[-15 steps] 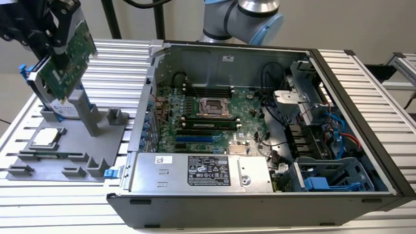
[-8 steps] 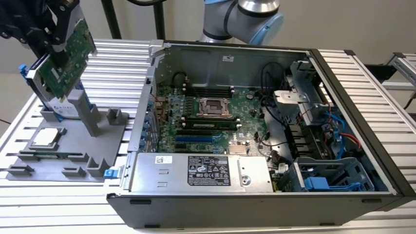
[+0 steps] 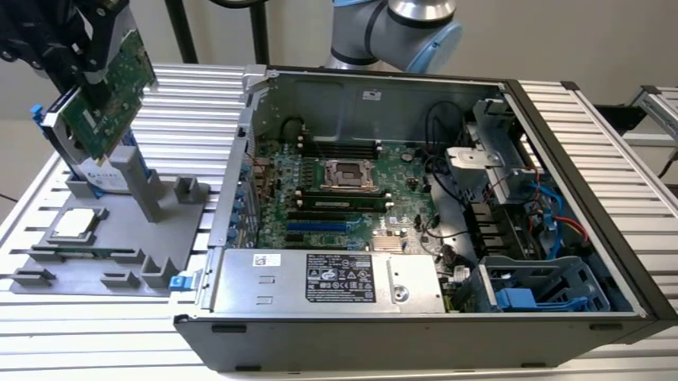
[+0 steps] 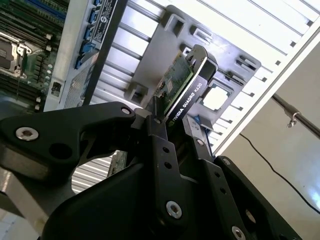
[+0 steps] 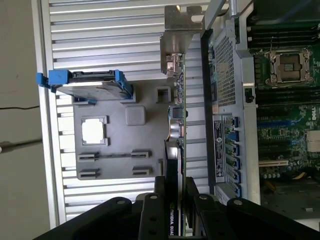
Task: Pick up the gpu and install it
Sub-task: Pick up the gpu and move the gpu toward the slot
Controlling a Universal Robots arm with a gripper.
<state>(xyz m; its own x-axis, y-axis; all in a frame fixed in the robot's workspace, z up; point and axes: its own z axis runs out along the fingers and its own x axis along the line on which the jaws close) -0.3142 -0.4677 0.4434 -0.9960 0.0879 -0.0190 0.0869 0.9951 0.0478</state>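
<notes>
My gripper (image 3: pixel 94 59) is shut on the gpu (image 3: pixel 106 91) and holds it tilted in the air above the grey tray (image 3: pixel 117 238), at the exterior view's left. The card's green circuit board faces the exterior camera. In the second wrist view the black fingers (image 4: pixel 159 137) clamp the gpu (image 4: pixel 181 85) by its edge, cooler shroud on one side. In the first wrist view the gpu (image 5: pixel 177 125) is edge-on with its silver end bracket (image 5: pixel 177 27) at the far end, between tray and case wall. The open computer case (image 3: pixel 593 159) lies to the exterior view's right, motherboard (image 3: pixel 339 190) exposed.
A silver hard drive in a blue frame (image 5: pixel 92 82) stands in the tray behind the card, and a small square CPU chip (image 3: pixel 76 225) lies in a tray pocket. Inside the case are a power supply (image 3: pixel 329 279), cables (image 3: pixel 551 206) and blue drive bays (image 3: pixel 541 290). The ribbed metal table (image 3: pixel 202 95) lies around.
</notes>
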